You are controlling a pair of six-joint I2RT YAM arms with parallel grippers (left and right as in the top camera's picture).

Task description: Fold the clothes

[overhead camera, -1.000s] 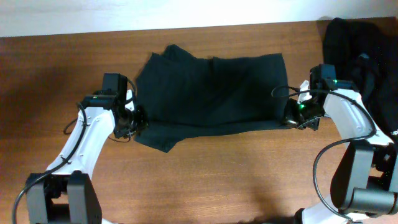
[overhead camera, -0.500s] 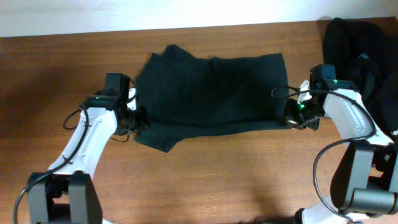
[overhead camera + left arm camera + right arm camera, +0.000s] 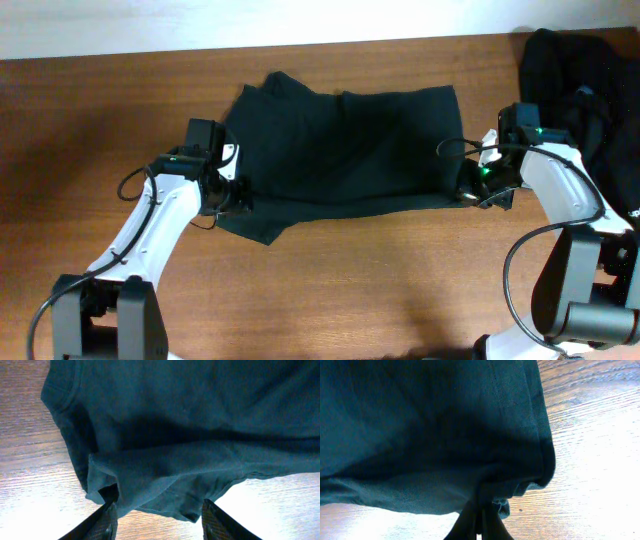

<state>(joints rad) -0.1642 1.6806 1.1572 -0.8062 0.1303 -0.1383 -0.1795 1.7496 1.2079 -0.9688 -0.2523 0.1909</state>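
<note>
The right gripper (image 3: 473, 190) is pinching the right edge of the T-shirt (image 3: 340, 150), anchoring the garment spread on the table (image 3: 350, 290), while the left gripper (image 3: 232, 192) is straddling its sleeve corner open-jawed, apparently positioning to grasp.

Bare tabletop (image 3: 380, 290) ran along the near edge and into the far left corner. The spread T-shirt (image 3: 340, 150) covered the middle toward the far edge, flanked by the left gripper (image 3: 235, 195) and right gripper (image 3: 472, 190). A clothes pile (image 3: 575, 80) filled the far right corner.
</note>
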